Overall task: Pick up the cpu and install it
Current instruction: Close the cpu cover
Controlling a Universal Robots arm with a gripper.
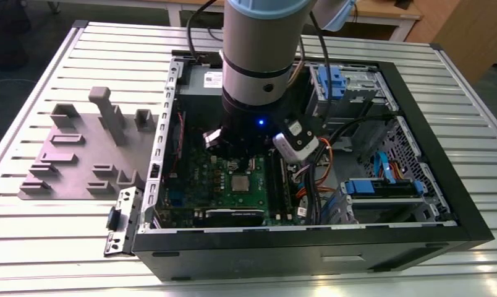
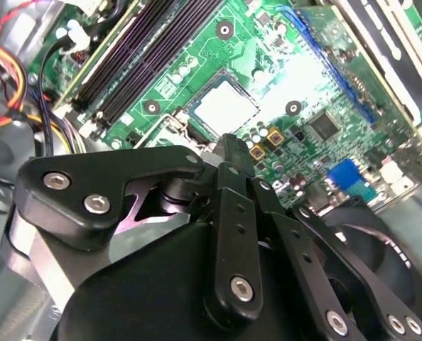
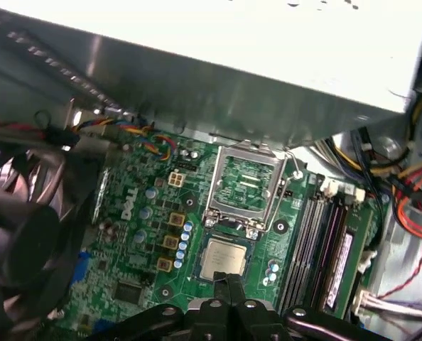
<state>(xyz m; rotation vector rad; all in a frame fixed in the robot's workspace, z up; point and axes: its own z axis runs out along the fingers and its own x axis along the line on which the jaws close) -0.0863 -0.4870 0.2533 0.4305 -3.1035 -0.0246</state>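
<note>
A slatted metal table (image 1: 50, 247) carries an open black computer case (image 1: 314, 250) lying on its side, with a grey moulded holder tray (image 1: 75, 154) beside it on the exterior view's left. The arm (image 1: 261, 55) reaches straight down into the case, over the green board (image 1: 201, 179). In the first wrist view a big grey box (image 3: 232, 64) borders the board, a dark fan (image 3: 26, 234) sits at one side, and long memory slots (image 3: 317, 241) run along the other. The socket frame (image 3: 243, 186) is flipped open on its hinge. The gripper (image 3: 230, 283) hangs just above the board with its fingers drawn together, tip against tip and gripping no object; in the second wrist view it (image 2: 229, 145) points toward the socket. The cpu (image 3: 224, 257) lies flat in the socket, beside the open frame and close to the fingertips, apparently untouched; it also shows in the second wrist view (image 2: 225, 109) and the exterior view (image 1: 241, 183).
</note>
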